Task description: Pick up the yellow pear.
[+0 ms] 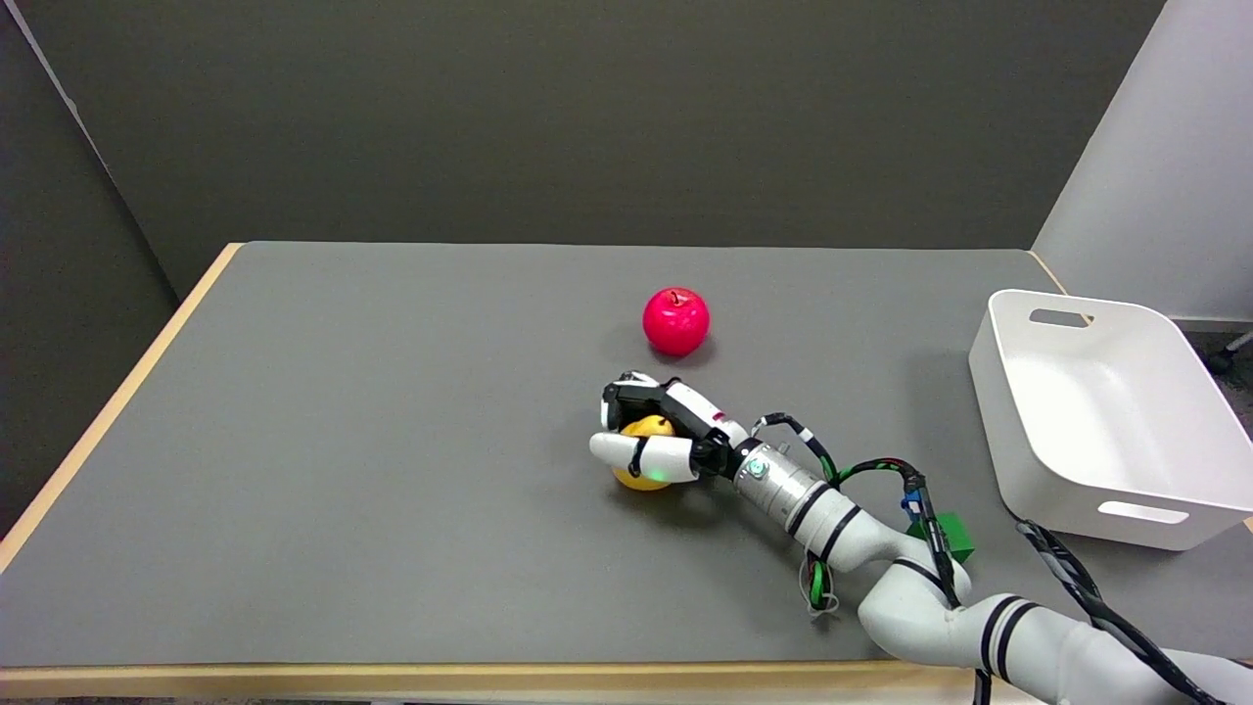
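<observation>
The yellow pear (641,479) sits near the middle of the grey table (343,441), mostly covered by my right hand (668,431). The hand's fingers curl over the pear's top and far side, and the thumb crosses its near side, so the hand grips it. Only two patches of yellow show between the fingers. The pear's underside looks level with the table top; I cannot tell whether it is lifted. The right arm reaches in from the lower right.
A red apple (675,321) stands just beyond the hand. A white bin (1096,411) sits at the table's right edge. A small green block (957,538) lies beside the forearm, near the black cables.
</observation>
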Tool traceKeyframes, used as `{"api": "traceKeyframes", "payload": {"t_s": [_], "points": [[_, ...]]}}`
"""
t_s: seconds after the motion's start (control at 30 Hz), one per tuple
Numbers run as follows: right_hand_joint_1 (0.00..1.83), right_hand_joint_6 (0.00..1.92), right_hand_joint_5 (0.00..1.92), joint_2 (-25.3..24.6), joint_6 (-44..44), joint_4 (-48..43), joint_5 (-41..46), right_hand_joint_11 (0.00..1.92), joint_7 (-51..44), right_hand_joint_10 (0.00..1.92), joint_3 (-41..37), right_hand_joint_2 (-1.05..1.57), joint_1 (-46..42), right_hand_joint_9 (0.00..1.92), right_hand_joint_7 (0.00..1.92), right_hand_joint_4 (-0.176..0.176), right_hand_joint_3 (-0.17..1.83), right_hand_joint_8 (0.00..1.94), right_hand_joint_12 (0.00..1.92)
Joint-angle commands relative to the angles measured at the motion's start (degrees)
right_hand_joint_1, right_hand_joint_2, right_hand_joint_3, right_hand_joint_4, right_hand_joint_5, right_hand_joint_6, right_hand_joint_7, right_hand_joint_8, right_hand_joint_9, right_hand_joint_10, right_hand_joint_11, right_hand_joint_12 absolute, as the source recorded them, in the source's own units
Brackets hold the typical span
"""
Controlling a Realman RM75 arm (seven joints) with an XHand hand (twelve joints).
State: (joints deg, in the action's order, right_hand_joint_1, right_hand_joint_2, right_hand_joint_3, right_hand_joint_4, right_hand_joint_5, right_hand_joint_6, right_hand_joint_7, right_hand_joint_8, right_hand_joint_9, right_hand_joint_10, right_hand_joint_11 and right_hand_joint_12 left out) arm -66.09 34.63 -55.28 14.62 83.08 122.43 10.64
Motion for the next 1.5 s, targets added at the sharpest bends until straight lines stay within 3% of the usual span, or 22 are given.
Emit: {"api": "traceKeyframes", "payload": {"t_s": [0.03,0.1,0.27,0.4,0.5,0.73,0.83,1.43,1.5], "points": [[1.22,1.74,0.44,-0.6,-0.9,0.2,-0.7,0.0,-2.1,1.82,-0.1,1.38,1.4,0.53,0.23,-0.115,0.11,1.94,1.92],[1.18,1.91,0.33,-0.6,-0.9,0.2,-0.7,0.0,-2.1,1.92,-0.1,1.42,1.6,0.47,0.22,-0.066,0.14,1.94,1.92],[1.18,1.92,0.37,-0.6,-0.6,0.2,-0.7,0.0,-2.1,1.92,-0.4,1.4,1.7,0.47,0.2,-0.094,0.15,1.94,1.92],[1.2,1.92,0.41,-0.6,-0.3,0.2,-0.7,0.0,-2.1,1.85,-0.4,1.41,1.8,0.48,0.15,-0.154,0.12,1.94,1.92],[1.21,1.92,0.42,-0.6,0.5,0.1,-0.7,0.0,-2.1,1.81,-0.6,1.42,1.9,0.5,0.14,-0.173,0.1,1.94,1.92],[1.21,1.92,0.44,-0.1,4.9,-2.2,-0.7,0.0,-2.2,1.81,-4.8,1.42,1.9,0.48,0.14,-0.176,0.09,1.94,1.92],[1.2,1.9,0.48,1.1,5.0,-5.2,-0.9,0.0,-3.5,1.92,-6.9,1.43,1.6,0.34,0.21,-0.176,0.09,1.94,1.92],[1.2,1.9,0.49,10.3,2.0,-25.2,-0.7,0.0,-23.6,1.92,-25.1,1.43,-2.9,0.34,0.21,-0.176,0.09,1.94,1.92],[1.21,1.92,0.33,10.9,0.8,-27.0,-0.7,0.0,-27.0,1.92,-28.2,1.41,-3.6,0.34,0.34,-0.176,0.13,1.94,1.92]]}}
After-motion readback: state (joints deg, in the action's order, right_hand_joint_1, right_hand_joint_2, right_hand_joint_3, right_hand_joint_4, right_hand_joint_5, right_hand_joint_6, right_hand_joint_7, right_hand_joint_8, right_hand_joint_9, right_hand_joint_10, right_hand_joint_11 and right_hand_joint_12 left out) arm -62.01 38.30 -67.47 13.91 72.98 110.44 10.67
